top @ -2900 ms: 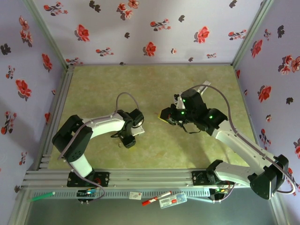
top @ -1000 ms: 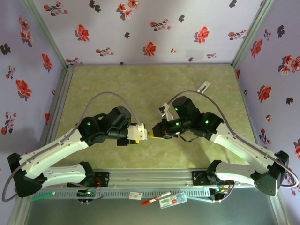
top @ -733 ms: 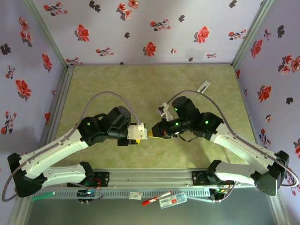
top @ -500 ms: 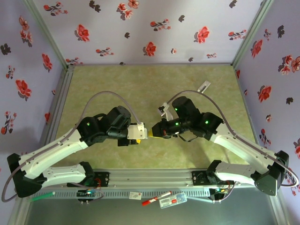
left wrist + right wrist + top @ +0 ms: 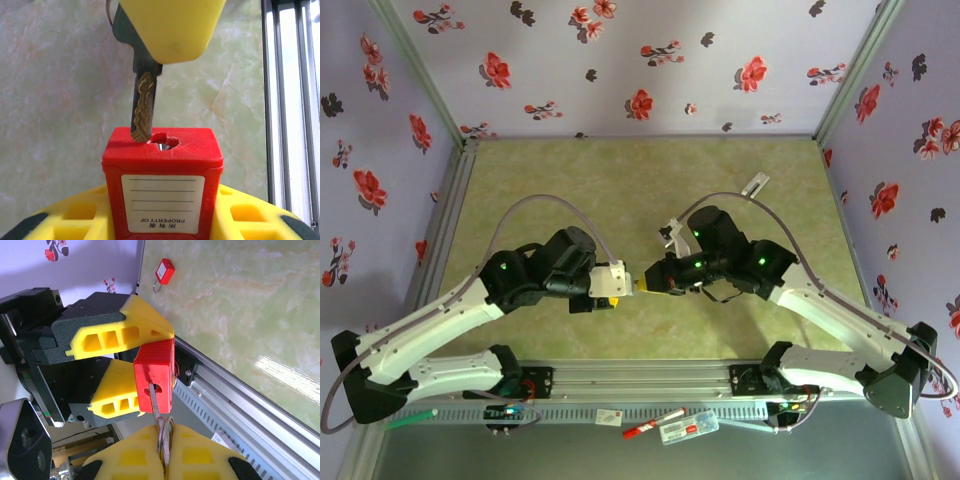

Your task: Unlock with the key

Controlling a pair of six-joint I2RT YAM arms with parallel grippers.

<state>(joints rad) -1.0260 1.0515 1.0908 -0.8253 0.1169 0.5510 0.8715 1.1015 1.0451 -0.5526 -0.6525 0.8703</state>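
Observation:
My left gripper (image 5: 162, 220) is shut on a red padlock (image 5: 162, 185), held upright between its yellow fingers (image 5: 75, 220), keyhole (image 5: 165, 143) facing up. My right gripper (image 5: 165, 440) is shut on the key (image 5: 155, 402), whose ring (image 5: 166, 437) is pinched between its yellow pads. The key (image 5: 144, 107) points down at the padlock's top face. Its tip touches the rim just left of the keyhole, and the blade is outside the lock. In the top view the two grippers (image 5: 620, 283) (image 5: 655, 283) meet nose to nose above the table's near middle.
Another small red padlock (image 5: 164, 271) lies on the green tabletop beside the wall. A small white clip-like piece (image 5: 756, 184) lies at the back right. The aluminium rail (image 5: 640, 375) runs along the near edge, with pens and labels (image 5: 653, 424) below it.
Since the earliest frame both arms have swung together and brought lock and key face to face. Over the last second they have barely moved; the left arm has shifted slightly.

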